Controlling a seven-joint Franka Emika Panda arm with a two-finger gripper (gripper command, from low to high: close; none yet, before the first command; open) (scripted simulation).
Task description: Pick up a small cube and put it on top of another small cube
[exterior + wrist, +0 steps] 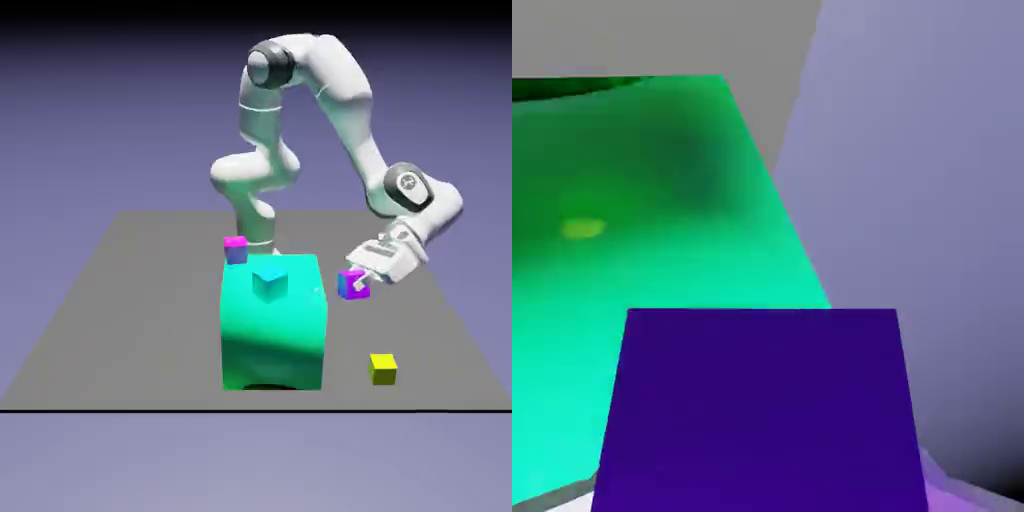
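Purple cube face [760, 410] fills hand view, green block [652, 280] behind it. Exterior view alone shows gripper [362, 281] clenched on small cube [352, 284], yellow cube [383, 368] below.

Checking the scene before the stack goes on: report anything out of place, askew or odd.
Nothing looks damaged or spilled. The end effector is shut on the small cube, held tilted in the air beside the big green block. A teal cube sits on that block; the yellow cube and magenta-and-blue cube rest flat on the table.
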